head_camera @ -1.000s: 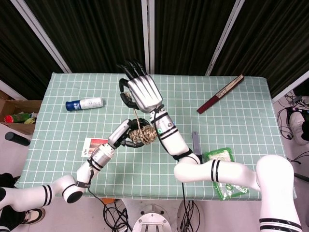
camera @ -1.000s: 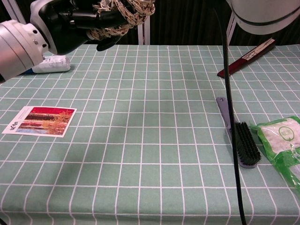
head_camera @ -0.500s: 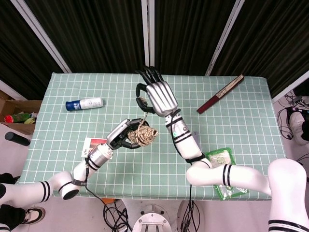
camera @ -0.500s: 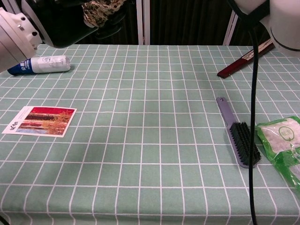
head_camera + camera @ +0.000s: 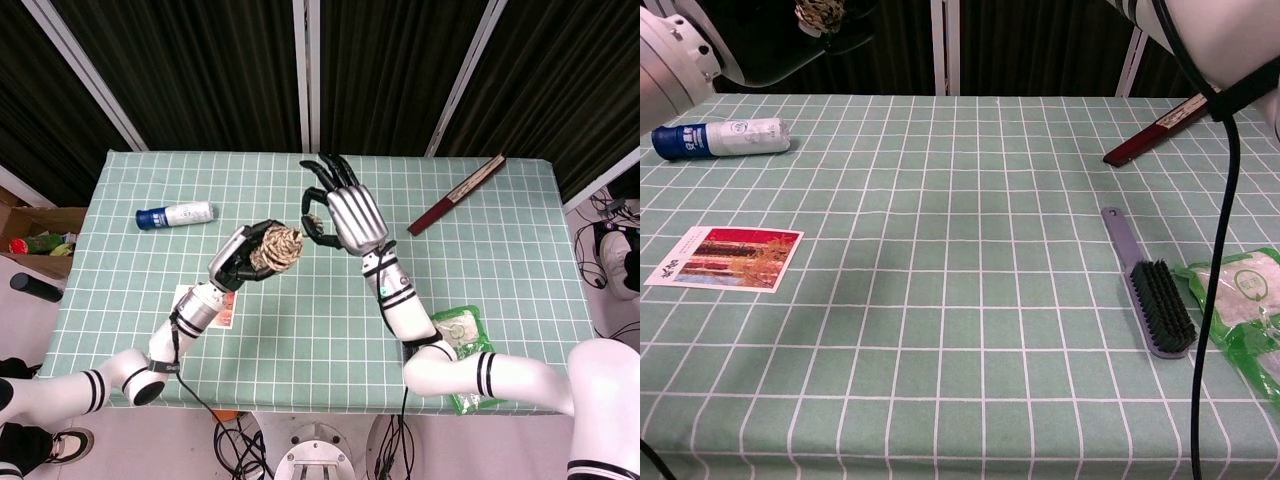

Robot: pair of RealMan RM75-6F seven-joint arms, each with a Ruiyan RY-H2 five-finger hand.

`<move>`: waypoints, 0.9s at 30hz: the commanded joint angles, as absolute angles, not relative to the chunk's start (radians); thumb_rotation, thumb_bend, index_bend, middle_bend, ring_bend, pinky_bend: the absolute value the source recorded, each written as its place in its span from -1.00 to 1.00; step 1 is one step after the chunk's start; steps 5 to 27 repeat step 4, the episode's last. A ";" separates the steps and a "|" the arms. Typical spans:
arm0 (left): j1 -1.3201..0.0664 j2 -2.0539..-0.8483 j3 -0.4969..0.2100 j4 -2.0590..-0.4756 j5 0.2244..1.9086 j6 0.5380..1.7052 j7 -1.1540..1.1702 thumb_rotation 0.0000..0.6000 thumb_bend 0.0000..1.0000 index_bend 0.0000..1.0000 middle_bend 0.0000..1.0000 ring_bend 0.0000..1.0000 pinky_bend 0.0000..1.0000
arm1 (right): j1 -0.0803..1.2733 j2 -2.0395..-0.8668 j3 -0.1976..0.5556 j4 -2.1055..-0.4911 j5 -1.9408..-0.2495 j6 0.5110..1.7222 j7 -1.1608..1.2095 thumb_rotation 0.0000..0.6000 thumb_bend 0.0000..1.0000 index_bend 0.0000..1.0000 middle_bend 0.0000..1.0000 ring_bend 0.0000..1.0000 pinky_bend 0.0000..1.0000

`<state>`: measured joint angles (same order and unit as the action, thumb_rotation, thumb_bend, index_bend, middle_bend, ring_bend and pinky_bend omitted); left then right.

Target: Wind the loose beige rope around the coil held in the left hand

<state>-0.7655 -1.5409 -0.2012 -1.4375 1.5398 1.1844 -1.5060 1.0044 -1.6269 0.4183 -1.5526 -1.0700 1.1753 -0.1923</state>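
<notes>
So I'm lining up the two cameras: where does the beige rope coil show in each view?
Head view: the beige rope coil sits left of centre, held in the left hand above the table.
Chest view: only a scrap of it shows at the top edge, far left.
Shared landmark: the blue-and-white bottle, lying left of the coil.

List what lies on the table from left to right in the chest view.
Blue-capped bottle → picture card → brush → dark red folded fan → green packet at the right edge.
</notes>
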 commanded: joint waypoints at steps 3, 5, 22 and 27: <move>-0.766 -1.539 -0.205 -1.430 1.531 1.181 -1.513 1.00 -0.08 0.56 0.56 0.43 0.66 | 0.982 -1.638 0.408 -1.552 -1.097 1.192 -0.158 1.00 -0.01 0.99 -0.63 -1.00 -1.00; -0.766 -1.539 -0.205 -1.430 1.530 1.181 -1.512 1.00 -0.08 0.56 0.56 0.43 0.66 | 0.978 -1.637 0.405 -1.553 -1.110 1.189 -0.140 1.00 -0.15 0.88 -0.65 -1.00 -1.00; -0.766 -1.539 -0.205 -1.430 1.530 1.181 -1.512 1.00 -0.08 0.56 0.56 0.43 0.66 | 0.978 -1.637 0.405 -1.553 -1.110 1.189 -0.140 1.00 -0.15 0.88 -0.65 -1.00 -1.00; -0.766 -1.539 -0.205 -1.430 1.530 1.181 -1.512 1.00 -0.08 0.56 0.56 0.43 0.66 | 0.978 -1.637 0.405 -1.553 -1.110 1.189 -0.140 1.00 -0.15 0.88 -0.65 -1.00 -1.00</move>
